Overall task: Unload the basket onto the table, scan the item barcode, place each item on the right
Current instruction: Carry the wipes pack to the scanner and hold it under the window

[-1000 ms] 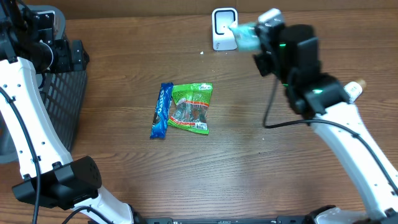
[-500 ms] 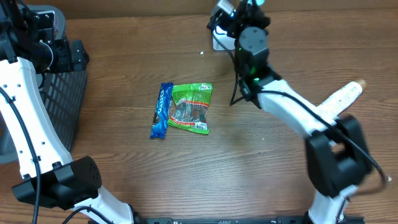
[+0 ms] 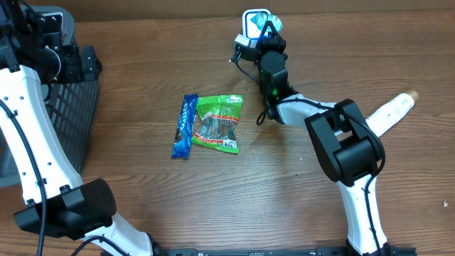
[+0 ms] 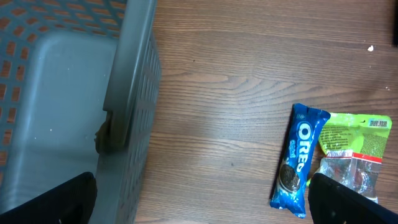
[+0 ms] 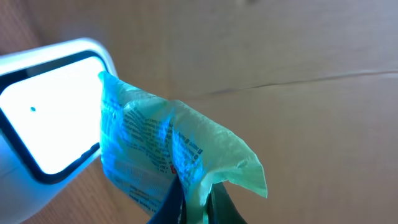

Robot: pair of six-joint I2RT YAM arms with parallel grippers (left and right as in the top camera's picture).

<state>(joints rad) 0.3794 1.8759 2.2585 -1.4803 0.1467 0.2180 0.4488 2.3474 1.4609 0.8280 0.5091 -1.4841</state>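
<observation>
Over the last second the right arm swings round and in toward the top centre of the overhead view. It now reaches up the frame from the lower right, and its wrist sits right in front of the white box-shaped barcode scanner [image 3: 250, 21]. A second ago the pale green crinkly plastic packet [image 5: 168, 149] hung just to the right of the scanner. Now, in the right wrist view, its printed face sits close beside the scanner's glowing window at the left edge of the frame, washed in blue light. We cannot tell whether packet and scanner actually touch.

The right fingers [image 5: 176, 202] are pinched tight on the packet's lower edge, at the bottom of that view. The left fingers [image 4: 354, 202] are spread wide and carry nothing. They hang where they were, above the dark mesh basket [image 4: 134, 93] at the left of the frame.

On the wooden desk [image 3: 142, 206], the blue Oreo biscuit packet [image 3: 185, 126] and the green snack bag [image 3: 219, 124] lie side by side left of centre, unmoved.

We judge that the presenting step is under way. The item is at the reader, but we see small print rather than a barcode facing us, so we cannot confirm that the code is turned toward the window.
</observation>
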